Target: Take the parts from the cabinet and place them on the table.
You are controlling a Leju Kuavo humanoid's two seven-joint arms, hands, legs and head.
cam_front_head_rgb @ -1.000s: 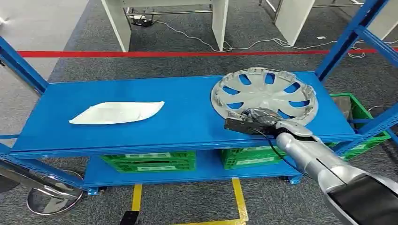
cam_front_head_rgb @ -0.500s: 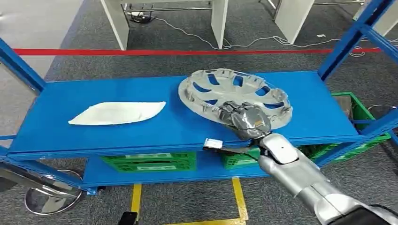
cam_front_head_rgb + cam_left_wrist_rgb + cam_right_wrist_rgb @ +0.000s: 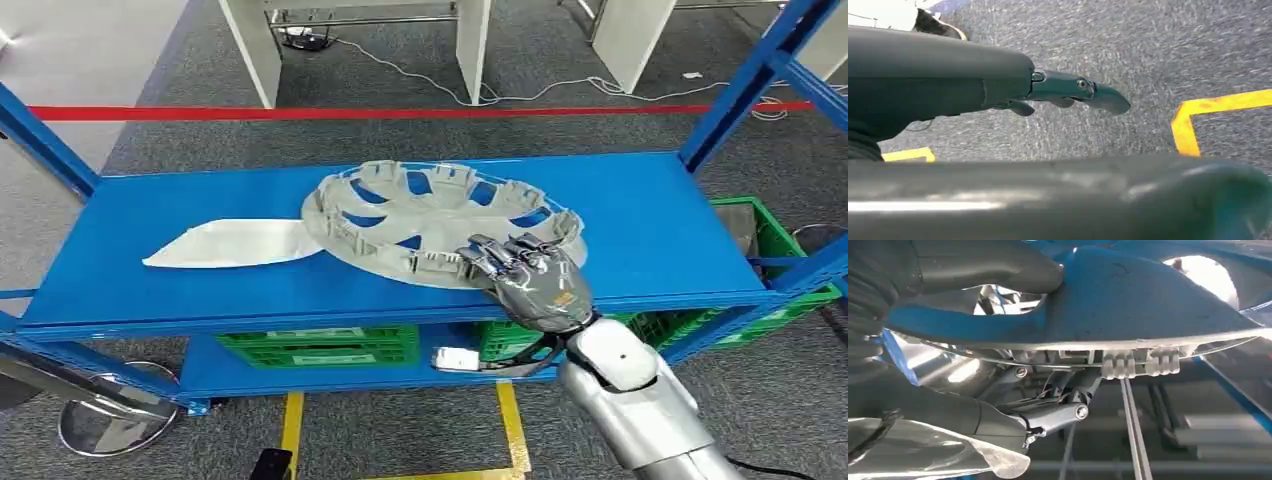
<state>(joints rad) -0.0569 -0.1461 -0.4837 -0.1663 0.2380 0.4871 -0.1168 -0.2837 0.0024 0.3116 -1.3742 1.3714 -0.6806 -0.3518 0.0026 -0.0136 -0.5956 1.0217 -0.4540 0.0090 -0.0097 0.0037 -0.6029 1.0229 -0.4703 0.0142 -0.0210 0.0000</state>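
Your head view looks forward and down onto the blue shelf (image 3: 200, 275). Your right wrist view sits close behind the right hand (image 3: 530, 280), sharing the hubcap (image 3: 440, 220) rim. Your left wrist view faces the carpet (image 3: 1148, 50).

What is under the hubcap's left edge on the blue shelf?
The hubcap, gripped by the right hand, overlaps the right tip of the white part; that tip is hidden.

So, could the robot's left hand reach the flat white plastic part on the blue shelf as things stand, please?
Probably yes: the left hand hangs empty over the floor, and the white part lies on the shelf's left side, though the grey hubcap's rim overlaps its end.
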